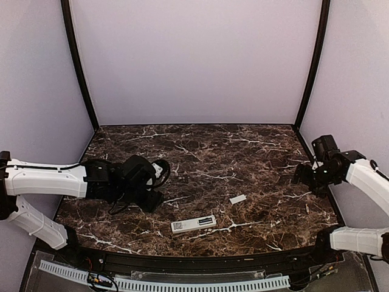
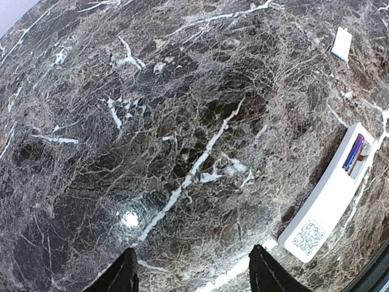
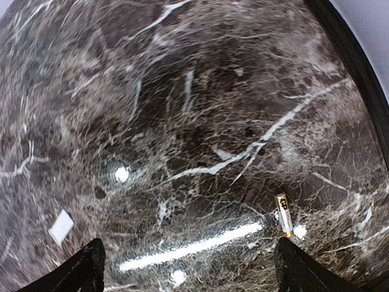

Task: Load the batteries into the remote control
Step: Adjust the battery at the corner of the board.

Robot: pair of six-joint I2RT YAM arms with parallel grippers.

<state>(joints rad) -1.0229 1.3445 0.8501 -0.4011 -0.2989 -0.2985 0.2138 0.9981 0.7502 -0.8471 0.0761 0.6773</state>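
The white remote control point(image 1: 193, 224) lies near the table's front edge, label side up with its battery bay uncovered. In the left wrist view the remote control point(image 2: 331, 198) holds a bluish battery point(image 2: 353, 152) in the bay. A second battery point(image 3: 283, 215), pale with a gold end, lies loose on the table close to my right finger point(image 3: 304, 271). My left gripper point(image 2: 191, 277) is open and empty over bare marble, left of the remote; it shows in the top view point(image 1: 152, 196). My right gripper point(image 3: 194, 274) is open and empty, at the table's right side point(image 1: 302, 175).
A small white battery cover point(image 1: 237, 199) lies on the dark marble table point(image 1: 200, 152) behind and right of the remote; it also shows in the left wrist view point(image 2: 342, 44) and the right wrist view point(image 3: 61, 226). Pale walls and black corner posts enclose the table.
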